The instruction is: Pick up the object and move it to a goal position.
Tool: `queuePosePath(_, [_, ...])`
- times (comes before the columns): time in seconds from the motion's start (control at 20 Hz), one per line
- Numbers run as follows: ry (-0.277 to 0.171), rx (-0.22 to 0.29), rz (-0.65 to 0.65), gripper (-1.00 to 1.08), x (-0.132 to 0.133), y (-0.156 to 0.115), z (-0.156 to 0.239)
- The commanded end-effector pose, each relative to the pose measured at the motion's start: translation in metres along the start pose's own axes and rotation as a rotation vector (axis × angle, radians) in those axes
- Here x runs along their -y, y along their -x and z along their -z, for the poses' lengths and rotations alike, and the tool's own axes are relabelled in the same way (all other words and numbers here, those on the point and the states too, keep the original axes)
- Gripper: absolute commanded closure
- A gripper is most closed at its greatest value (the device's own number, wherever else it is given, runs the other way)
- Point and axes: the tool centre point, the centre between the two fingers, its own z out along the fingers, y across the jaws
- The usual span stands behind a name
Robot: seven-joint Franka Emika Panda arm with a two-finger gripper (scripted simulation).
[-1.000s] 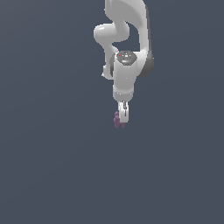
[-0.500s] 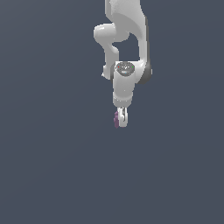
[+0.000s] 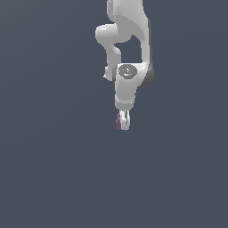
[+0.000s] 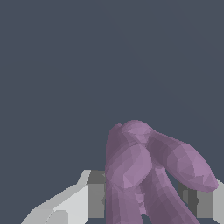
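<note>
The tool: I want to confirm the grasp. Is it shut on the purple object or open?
Shut on it. In the wrist view the purple object sits between the tool's grey pads, filling the gap.

arm: pointing down | tool [image 3: 124, 121]: closed around purple object [image 3: 118, 122]
</note>
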Motion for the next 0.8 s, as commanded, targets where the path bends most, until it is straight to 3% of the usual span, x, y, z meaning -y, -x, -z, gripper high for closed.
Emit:
queuePosePath(0.0, [0.002, 0.0, 0.0, 1.08, -0.001, 0.0, -0.001])
queuePosePath(0.4, [0.0, 0.0, 0.0, 1.08, 0.001, 0.002, 0.007])
queuePosePath(0.75, [0.0, -0.001, -0.001, 1.08, 0.007, 0.011, 0.041])
